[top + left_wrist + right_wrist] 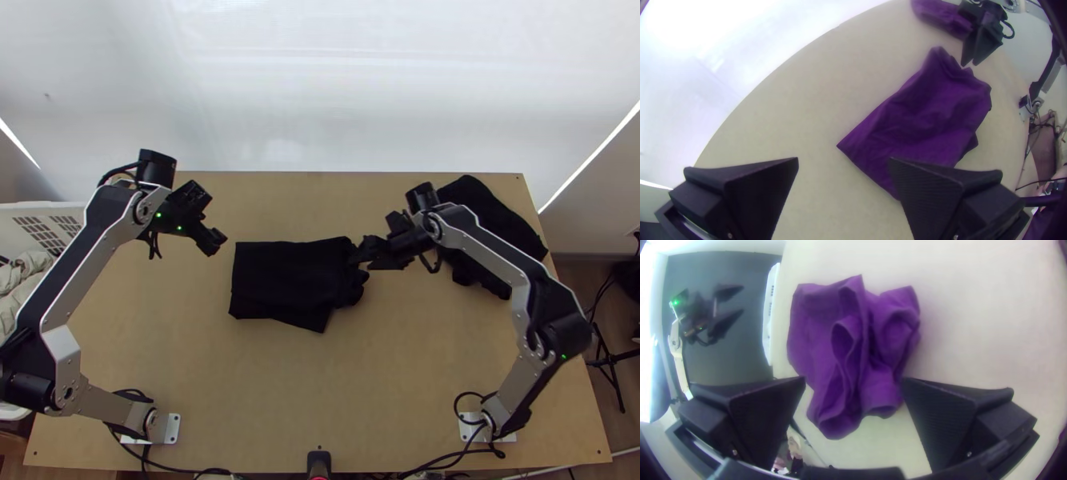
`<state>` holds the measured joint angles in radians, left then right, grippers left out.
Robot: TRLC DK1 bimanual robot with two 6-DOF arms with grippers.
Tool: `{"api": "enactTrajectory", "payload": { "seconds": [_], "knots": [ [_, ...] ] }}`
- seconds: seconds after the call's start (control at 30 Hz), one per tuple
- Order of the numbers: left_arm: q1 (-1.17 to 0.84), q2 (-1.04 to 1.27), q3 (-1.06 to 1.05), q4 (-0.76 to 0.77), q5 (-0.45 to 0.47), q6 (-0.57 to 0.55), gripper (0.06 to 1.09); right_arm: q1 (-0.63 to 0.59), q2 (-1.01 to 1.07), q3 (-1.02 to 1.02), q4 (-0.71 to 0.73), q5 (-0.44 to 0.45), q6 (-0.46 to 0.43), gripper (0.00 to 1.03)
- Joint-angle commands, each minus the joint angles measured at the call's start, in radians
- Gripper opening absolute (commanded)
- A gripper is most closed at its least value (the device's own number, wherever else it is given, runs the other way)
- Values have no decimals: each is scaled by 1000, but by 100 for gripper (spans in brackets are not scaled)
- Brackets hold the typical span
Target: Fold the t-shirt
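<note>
The tabletop (320,384) leaves bare room nearer than the t-shirt (284,280), which lies about mid-board, well inside every edge, likely so both arms can reach it. Its left part is folded flat and fairly straight-sided; its right end is bunched in loose ruffles. A second dark cloth (480,196) sits at the far right, by the edge, probably parked aside, and narrows the room there. The right end effector (853,380) is open at the ruffles, presumably to gather them. The left end effector (843,159), spread and empty, has space off the shirt's far left corner.
</note>
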<state>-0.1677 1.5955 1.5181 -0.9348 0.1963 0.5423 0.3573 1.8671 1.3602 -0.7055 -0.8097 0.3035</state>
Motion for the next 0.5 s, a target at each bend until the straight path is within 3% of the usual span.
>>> {"api": "enactTrajectory", "payload": {
  "seconds": [0.0, 0.47],
  "knots": [
    [-15, 12, 19, -16, -26, -15, 104, 40, 107, 60, 34, -86, 32, 99],
    [-6, -6, 25, -41, -54, -16, 104, -12, 187, 39, 107, -66, 19, 99]
  ]
}}
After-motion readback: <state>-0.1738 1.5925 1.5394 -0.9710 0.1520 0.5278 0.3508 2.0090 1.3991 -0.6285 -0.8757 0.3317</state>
